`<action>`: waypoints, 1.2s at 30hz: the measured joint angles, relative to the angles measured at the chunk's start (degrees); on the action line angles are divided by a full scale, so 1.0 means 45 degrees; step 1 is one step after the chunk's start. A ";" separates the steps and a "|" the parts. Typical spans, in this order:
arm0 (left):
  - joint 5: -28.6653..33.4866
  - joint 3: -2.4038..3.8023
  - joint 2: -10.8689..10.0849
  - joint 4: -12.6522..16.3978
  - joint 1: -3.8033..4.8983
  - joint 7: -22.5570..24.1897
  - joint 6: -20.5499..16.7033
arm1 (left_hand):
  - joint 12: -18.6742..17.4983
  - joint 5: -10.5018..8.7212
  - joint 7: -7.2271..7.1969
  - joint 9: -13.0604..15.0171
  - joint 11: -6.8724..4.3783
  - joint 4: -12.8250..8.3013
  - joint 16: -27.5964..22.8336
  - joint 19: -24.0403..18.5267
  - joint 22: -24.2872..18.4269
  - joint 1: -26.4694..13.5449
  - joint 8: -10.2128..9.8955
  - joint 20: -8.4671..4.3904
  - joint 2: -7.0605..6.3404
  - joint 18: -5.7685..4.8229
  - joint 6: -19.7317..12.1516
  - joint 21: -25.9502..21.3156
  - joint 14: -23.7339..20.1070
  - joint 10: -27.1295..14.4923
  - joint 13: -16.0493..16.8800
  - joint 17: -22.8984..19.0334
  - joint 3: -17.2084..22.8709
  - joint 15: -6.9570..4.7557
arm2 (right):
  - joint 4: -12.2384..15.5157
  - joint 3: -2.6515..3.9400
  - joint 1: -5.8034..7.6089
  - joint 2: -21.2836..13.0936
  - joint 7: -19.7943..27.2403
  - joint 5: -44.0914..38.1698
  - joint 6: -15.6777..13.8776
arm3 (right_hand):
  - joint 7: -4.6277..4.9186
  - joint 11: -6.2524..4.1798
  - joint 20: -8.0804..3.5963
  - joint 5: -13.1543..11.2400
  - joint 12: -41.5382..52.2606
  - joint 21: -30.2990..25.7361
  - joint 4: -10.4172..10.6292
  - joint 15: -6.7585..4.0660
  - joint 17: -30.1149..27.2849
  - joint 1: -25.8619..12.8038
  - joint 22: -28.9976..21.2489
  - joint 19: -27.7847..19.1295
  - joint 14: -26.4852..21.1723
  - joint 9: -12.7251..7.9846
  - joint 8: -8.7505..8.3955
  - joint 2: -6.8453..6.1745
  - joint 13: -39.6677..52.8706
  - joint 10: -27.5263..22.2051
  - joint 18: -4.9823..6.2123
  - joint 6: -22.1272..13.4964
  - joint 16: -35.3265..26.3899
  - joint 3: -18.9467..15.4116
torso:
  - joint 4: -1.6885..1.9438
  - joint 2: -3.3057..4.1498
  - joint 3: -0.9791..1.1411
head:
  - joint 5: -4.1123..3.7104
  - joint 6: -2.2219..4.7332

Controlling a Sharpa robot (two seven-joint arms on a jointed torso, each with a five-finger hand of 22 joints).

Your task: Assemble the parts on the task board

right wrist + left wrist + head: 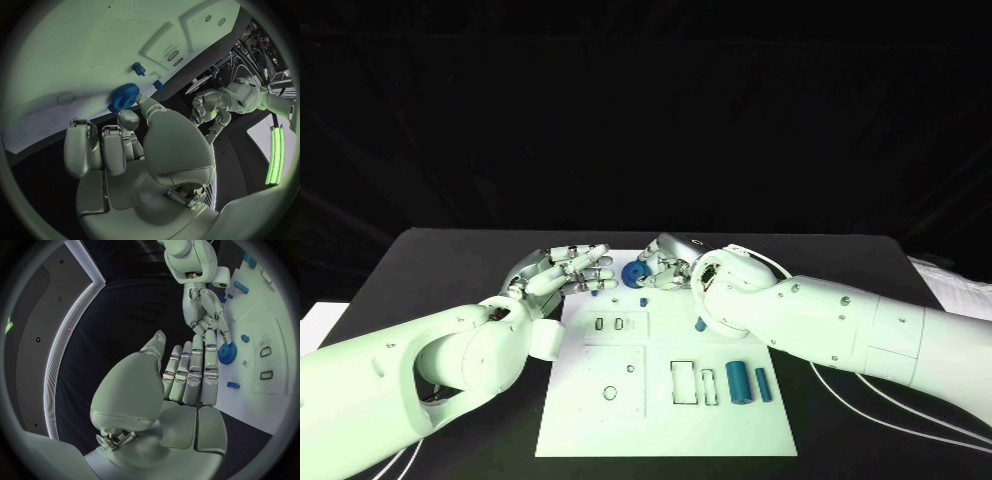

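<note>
I have both arms reaching in over the far end of the task board (589, 420), which lies in the middle of the black tabletop (444, 260). My left hand (567, 270) hovers at about 11 o'clock from the board's centre, palm turned inward, fingers stretched out side by side and pointing toward the other hand; they are slightly apart and hold nothing. My right hand (668, 262) sits at about 12 o'clock, just across from it, its fingers curled down toward a blue gear (633, 274). From the right wrist view the gear (124, 96) lies against the board's white surface with a fingertip (145, 100) touching its rim; I cannot tell whether the hand actually grips it or only presses on it. From the left wrist view the gear (227, 354) sits right at the tips of both hands.

Two blue cylinders (750, 383) lie side by side at about 4 o'clock on the board, next to a rectangular outline (684, 383). A small blue peg (700, 324) stands near the right forearm, another small blue piece (645, 300) just near the gear.

I can read no writing or labels on the board.
</note>
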 measured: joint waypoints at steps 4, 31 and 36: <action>0.0000 0.0000 0.0023 -0.0013 0.0000 -0.0006 0.0000 | 0.0000 0.0000 0.0000 0.0000 0.0000 0.0000 0.0000 0.0000 0.0000 0.0000 0.0000 0.0000 0.0000 0.0001 0.0000 0.0000 0.0000 0.0000 0.0000 0.0007 0.0000 0.0000 | -0.0093 -0.0003 0.0000 0.0113 -0.0065 0.0156 0.0166 | 0.0000 0.0000 0.0000 -0.0034 0.0101 0.0000 0.0001 0.0000 -0.0001 -0.0016 0.0000 0.0000 0.0000 0.0003 0.0000 0.0015 0.0075 0.0000 0.0001 0.0000 0.0000 -0.0001 | 0.0000 0.0000 0.0009 | 0.0017 -0.0021; 0.0005 -0.0001 0.0008 -0.0042 0.0000 -0.0027 0.0001 | 0.0000 0.0000 0.0000 0.0000 0.0000 0.0000 0.0000 0.0000 0.0000 0.0000 0.0000 0.0000 0.0000 0.0001 0.0000 0.0000 0.0000 0.0000 0.0000 0.0004 0.0000 0.0000 | 0.0151 -0.0039 -0.0021 -0.0371 0.0499 0.0444 -0.1117 | 0.0025 0.0042 0.0046 0.0170 0.0989 0.0087 0.0075 0.0000 0.0007 -0.0052 0.0136 0.0046 0.0000 0.0083 0.0060 -0.0062 0.0760 0.0323 0.0000 0.0819 0.0073 -0.0185 | -0.0017 -0.0004 0.0024 | 0.0033 -0.0051; 0.0005 -0.0001 -0.0050 -0.0046 0.0000 -0.0030 0.0000 | 0.0000 0.0000 0.0000 0.0000 0.0000 0.0000 0.0000 0.0000 0.0000 0.0000 0.0000 0.0000 0.0000 0.0001 0.0000 0.0000 0.0000 0.0000 0.0000 0.0004 0.0000 0.0000 | 0.0983 -0.0034 -0.0019 -0.1407 0.2013 0.0955 -0.2072 | -0.0029 0.0000 0.0046 0.0170 0.1137 0.0087 -0.0147 0.0000 0.0007 0.0229 0.0188 0.0046 0.0000 0.0132 0.0154 0.0010 0.0914 0.0369 0.0000 0.1589 0.0131 -0.0105 | -0.0040 -0.0007 0.0032 | 0.0039 -0.0020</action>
